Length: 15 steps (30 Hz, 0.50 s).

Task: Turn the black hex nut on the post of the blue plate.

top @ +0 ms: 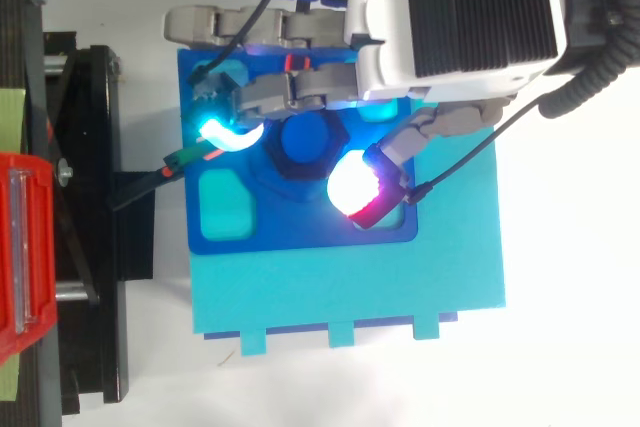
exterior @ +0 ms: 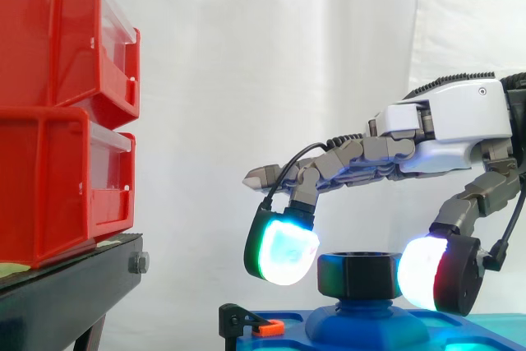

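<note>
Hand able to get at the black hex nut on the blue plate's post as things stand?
Likely yes: the hand sets glowing pads either side of the black hex nut, seemingly touching it; nothing lies between.

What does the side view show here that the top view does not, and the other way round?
Side view: heights. The black hex nut sits on top of the blue post, with the glowing pads level with it on either side, and the red bins are stacked. Top view: layout. The nut's six-sided outline, and the blue plate with its recesses, lying on a cyan base. Both: the hand pinching the nut.
</note>
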{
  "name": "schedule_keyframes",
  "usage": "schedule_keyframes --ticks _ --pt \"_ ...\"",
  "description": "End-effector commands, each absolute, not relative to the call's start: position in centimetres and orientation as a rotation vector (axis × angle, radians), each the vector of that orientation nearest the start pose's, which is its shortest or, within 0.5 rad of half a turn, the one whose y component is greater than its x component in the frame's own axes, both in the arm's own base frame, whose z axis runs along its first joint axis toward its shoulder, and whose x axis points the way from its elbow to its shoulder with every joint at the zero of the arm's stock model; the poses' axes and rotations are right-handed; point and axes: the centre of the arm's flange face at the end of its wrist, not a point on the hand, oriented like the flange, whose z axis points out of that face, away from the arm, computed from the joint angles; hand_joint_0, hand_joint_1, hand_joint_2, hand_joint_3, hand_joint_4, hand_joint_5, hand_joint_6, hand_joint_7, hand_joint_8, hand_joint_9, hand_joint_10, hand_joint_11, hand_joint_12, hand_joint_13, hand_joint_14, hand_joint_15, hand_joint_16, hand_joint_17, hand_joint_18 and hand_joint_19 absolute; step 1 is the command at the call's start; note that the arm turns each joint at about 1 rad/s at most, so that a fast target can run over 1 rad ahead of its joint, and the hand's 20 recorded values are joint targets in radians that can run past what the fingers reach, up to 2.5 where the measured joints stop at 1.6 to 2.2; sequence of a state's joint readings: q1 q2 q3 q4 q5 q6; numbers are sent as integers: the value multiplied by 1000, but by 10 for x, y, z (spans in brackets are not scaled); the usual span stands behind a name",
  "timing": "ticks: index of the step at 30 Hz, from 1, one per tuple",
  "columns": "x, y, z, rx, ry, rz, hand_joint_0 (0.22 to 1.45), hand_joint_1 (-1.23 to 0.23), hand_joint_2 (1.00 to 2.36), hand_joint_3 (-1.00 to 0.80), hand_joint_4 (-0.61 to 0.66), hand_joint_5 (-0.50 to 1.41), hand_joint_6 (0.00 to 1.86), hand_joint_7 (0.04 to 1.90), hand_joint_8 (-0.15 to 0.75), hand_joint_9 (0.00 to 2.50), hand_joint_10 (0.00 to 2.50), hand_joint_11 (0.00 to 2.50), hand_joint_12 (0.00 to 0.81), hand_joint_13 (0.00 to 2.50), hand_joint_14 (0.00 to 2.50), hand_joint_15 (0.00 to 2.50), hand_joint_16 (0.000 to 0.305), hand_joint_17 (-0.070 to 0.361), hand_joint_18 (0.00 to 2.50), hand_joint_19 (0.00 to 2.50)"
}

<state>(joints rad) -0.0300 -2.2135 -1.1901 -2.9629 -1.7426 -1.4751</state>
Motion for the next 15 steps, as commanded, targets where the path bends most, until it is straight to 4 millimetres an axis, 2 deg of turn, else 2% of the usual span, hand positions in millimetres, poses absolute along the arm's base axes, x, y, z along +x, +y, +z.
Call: schedule_keyframes --ticks 1,10,15 --pt "719 -139 293 -25 1657 190 429 -652 1000 -500 54 -300 502 765 132 0 0 0 314 0 0 10 45 102 0 106" --pt "713 -146 291 -26 1692 200 429 -638 1000 -500 63 -300 502 769 133 0 0 0 313 0 0 12 45 102 0 111" --pt "709 -148 297 -28 1701 195 429 -634 1000 -500 72 -300 502 777 132 0 0 0 313 0 0 21 45 102 0 122"
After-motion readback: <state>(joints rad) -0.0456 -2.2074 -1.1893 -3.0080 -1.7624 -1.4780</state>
